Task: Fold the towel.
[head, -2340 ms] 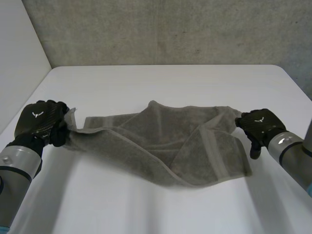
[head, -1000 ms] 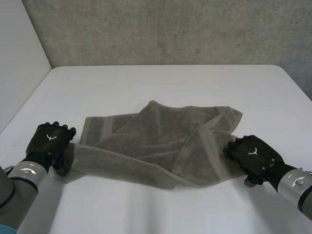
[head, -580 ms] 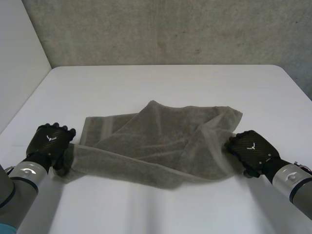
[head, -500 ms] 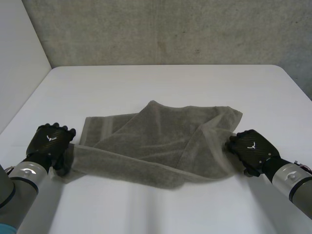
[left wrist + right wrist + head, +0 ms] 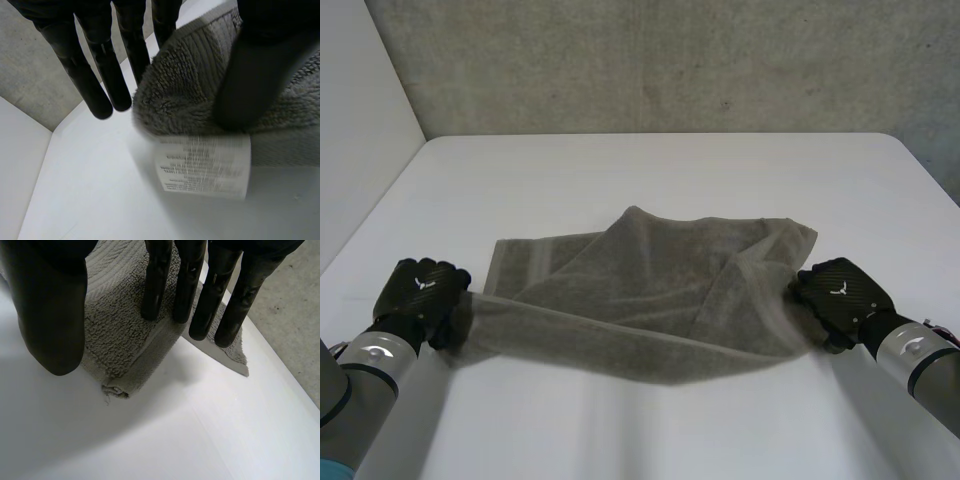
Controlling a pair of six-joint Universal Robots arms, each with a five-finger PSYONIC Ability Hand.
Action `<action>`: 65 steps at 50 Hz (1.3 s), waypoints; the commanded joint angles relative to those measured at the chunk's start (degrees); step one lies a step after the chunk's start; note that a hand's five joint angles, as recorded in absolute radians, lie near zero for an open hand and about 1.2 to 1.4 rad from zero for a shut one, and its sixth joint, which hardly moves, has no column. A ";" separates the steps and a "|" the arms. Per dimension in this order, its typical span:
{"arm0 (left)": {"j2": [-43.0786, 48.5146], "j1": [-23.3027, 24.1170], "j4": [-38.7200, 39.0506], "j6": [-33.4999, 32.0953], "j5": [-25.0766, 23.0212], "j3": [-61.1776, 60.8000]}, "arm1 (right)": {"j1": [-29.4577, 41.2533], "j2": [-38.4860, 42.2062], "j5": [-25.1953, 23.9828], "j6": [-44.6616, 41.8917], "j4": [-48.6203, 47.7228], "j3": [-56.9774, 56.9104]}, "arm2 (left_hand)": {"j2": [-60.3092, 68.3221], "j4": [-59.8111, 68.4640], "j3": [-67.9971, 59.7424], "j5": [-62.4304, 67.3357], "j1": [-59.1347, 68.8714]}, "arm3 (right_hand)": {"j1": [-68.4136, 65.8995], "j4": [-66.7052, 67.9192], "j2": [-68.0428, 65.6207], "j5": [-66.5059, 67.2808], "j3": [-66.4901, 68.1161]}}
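I am watching a white table (image 5: 650, 165) that is carrying a grey towel (image 5: 650, 285); the towel is lying rumpled at the table's middle, its far part resting flat in overlapping folds while its near edge is stretching between the two hands, just clear of the surface and casting a shadow beneath; the left arm (image 5: 365, 370) is reaching in along the table's left side and the right arm (image 5: 915, 365) along its right; the left hand (image 5: 418, 290) is gripping the towel's near left corner, the thumb pressing the bunched pile against a finger behind it, while the other fingers (image 5: 95, 80) are pointing straight out beside the cloth and touching nothing; the right hand (image 5: 840, 295) is holding the near right corner, straight fingers (image 5: 155, 285) lying along the top of the cloth and the thumb closing on it from the other side, so the hemmed tip is hanging out between them; a white care label (image 5: 202, 165) with fine print I cannot read is hanging from the corner under the left thumb.
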State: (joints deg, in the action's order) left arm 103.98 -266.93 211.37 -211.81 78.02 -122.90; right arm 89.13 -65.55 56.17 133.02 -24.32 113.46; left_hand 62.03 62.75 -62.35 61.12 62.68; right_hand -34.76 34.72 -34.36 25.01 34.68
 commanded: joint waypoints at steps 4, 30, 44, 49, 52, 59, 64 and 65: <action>-0.09 -0.61 0.00 0.17 0.03 -0.06 | 1.57 1.92 1.57 0.05 -0.29 -1.13 | 0.33 -0.39 -0.01 -8.76 -0.32 | -1.39 1.43 -1.80 1.14 1.47; -0.26 -0.52 -0.09 0.17 -0.06 -0.50 | 5.00 3.59 4.65 0.40 -2.49 -4.04 | -0.35 -1.06 0.66 -9.43 -0.99 | -10.82 10.86 -11.22 10.56 10.90; -0.44 -0.43 -0.09 0.17 -0.06 -0.58 | 5.00 3.50 4.65 0.40 -2.58 -5.00 | -0.35 -1.06 0.66 -9.43 -0.99 | -10.82 10.86 -11.22 10.56 10.90; -0.44 -0.43 -0.09 0.17 -0.06 -0.58 | 5.17 3.50 4.74 0.40 -2.49 -5.35 | -0.35 -1.06 0.66 -9.43 -0.99 | -10.82 10.86 -11.22 10.56 10.90; -0.44 -0.43 -0.09 0.17 -0.06 -0.58 | 5.35 3.50 4.74 0.40 -2.58 -5.44 | -0.35 -1.06 0.66 -9.43 -0.99 | -10.99 11.03 -11.39 10.73 11.07; -0.44 -0.43 -0.09 0.17 -0.06 -0.67 | 5.44 3.59 4.74 0.93 -2.58 -5.44 | -0.51 -1.23 0.83 -9.60 -1.16 | -11.49 11.53 -11.89 11.24 11.57; -0.53 -0.43 -0.09 0.17 -0.06 -0.67 | 5.53 3.59 4.65 1.37 -2.58 -5.53 | -0.51 -1.23 0.83 -9.60 -1.16 | -17.01 17.05 -17.41 16.75 17.09; -0.61 -0.43 -0.09 0.17 -0.06 -0.67 | 5.53 3.59 4.65 1.46 -2.58 -5.53 | -0.51 -1.23 0.83 -9.60 -1.16 | -21.70 21.75 -22.11 21.45 21.79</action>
State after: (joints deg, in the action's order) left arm 103.49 -267.36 211.29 -211.64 77.96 -123.54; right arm 94.61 -62.00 60.91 133.92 -26.90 107.94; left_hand 68.32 68.51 -69.29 68.02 68.85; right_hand -47.80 47.81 -47.85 37.37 47.63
